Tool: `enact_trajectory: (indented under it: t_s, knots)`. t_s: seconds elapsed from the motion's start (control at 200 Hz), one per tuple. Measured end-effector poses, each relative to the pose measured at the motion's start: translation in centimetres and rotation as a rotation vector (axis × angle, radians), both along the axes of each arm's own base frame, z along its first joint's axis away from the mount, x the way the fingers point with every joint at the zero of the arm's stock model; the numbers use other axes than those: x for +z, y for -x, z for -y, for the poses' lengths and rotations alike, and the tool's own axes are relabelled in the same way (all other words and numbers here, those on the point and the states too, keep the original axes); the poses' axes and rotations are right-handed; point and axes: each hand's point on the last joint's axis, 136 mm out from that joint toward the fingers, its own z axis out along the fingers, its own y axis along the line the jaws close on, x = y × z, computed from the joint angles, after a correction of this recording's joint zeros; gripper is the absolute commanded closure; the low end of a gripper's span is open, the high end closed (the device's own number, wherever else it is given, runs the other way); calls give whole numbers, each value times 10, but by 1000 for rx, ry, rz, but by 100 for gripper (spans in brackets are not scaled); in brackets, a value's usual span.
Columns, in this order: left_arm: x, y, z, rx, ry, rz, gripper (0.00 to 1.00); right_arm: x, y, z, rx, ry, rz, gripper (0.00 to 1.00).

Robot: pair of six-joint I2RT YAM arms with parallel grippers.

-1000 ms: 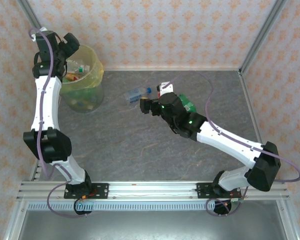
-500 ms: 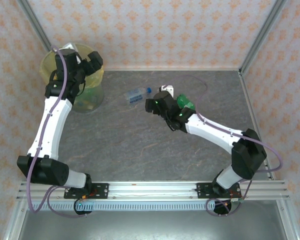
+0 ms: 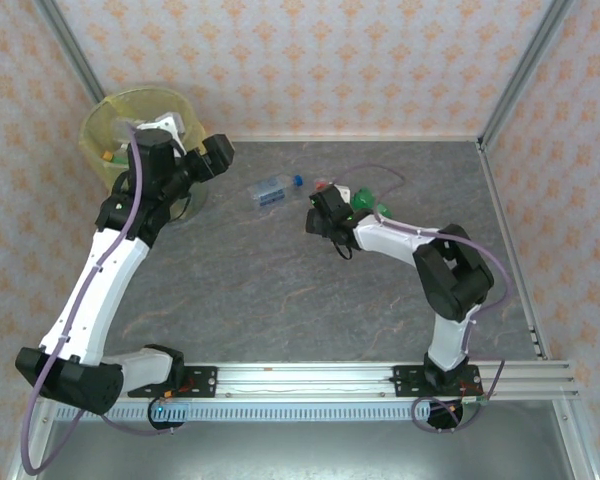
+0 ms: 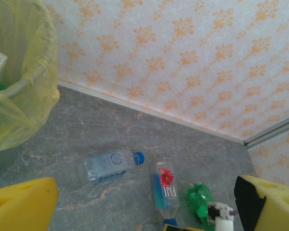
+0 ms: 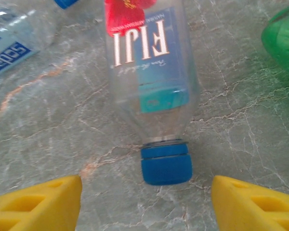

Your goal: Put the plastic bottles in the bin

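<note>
Swinging off the bin since a second ago, the left arm is now carrying the left fingers out over the grey, marble-veined worktop, and the right arm is folding in tight, bringing the right fingers down low. The left fingers, blocky and matte yellow, are standing wide with nothing between them; the frame's lower corners are cutting both off. Ahead and to their left the round bin is standing, its rim wrapped in a translucent, wrinkled yellow plastic bag. Green and pale shapes are showing dimly through the film, too vague to name.

The right fingers, yellow with hollow triangular cells, are standing apart and gripping nothing. Just ahead of them, centred on the gap and touching neither, the ribbed blue cap of a clear, flat-sided plastic labelled bottle is pointing back at them. Its blue label is bearing a red flower, and its base is running off the top edge. Ahead and left, a clear rounded bottle with a blue cap is lying dented on its side. Ahead and right, a crumpled green bottle is lying, mostly cut off by the frame edge in the right wrist view.
</note>
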Motion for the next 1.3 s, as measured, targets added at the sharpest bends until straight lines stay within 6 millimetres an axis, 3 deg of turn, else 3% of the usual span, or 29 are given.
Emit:
enact_trajectory:
  t_s: [0.26, 0.501, 0.621, 0.796, 1.076, 1.191, 1.296]
  knots:
    - [10, 8, -2, 2, -6, 0, 6, -17, -20, 3, -20, 11, -24, 33]
    - [64, 17, -9, 21, -11, 104, 6, -36, -21, 5, -7, 46, -53, 40]
    - [82, 21, -11, 25, -17, 145, 6, -37, -21, 5, 9, 54, -53, 50]
    - [77, 17, -10, 24, -23, 130, 6, -36, -23, 5, 23, 59, -46, 65]
    - [68, 9, -8, 22, -28, 101, 6, -32, -19, 4, 32, 42, -40, 70]
    - [66, 8, -7, 18, -27, 97, 7, -15, -13, 7, 42, 24, -18, 70]
    - [62, 4, -5, 13, -24, 84, 8, 13, -8, 5, 67, -1, 35, 70]
